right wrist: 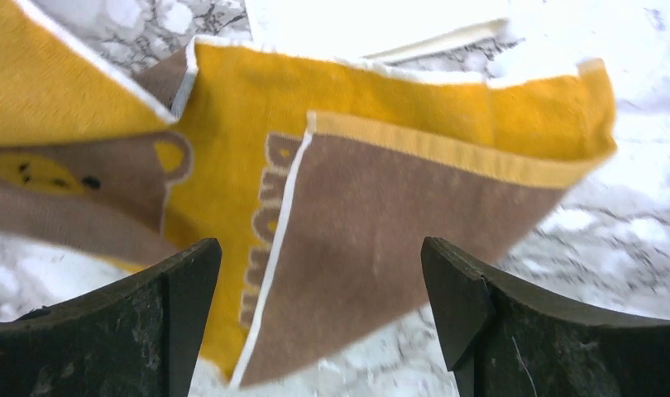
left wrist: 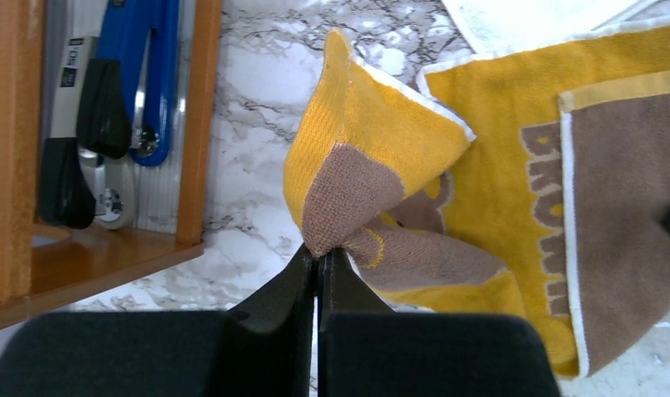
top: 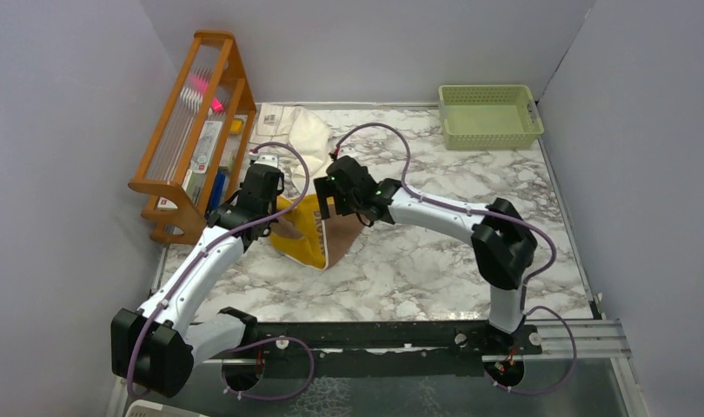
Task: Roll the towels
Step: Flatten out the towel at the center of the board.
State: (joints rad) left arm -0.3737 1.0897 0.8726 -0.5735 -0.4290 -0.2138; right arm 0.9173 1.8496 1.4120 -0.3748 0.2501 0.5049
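Marble table [top: 435, 252]: rack [left wrist: 198, 124] holds tools [left wrist: 108, 107]; left fingers [left wrist: 292, 289] pinch brown towel [left wrist: 381, 141], right fingers [right wrist: 183, 298] apart.

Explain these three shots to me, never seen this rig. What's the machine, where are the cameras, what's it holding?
The machine is two robot arms bolted at the near edge of a marble-patterned table. Each arm ends in a two-finger gripper. The wide picture comes from a fixed camera above and behind the arms. The other two come from a camera on each wrist, looking past that arm's own fingers.

On the table lie a brown and yellow towel and, behind it, a cream towel. A wooden rack stands at the left and a green basket at the far right.

The left gripper is shut on a raised fold of the brown and yellow towel. The right gripper is open over the same towel, holding nothing.
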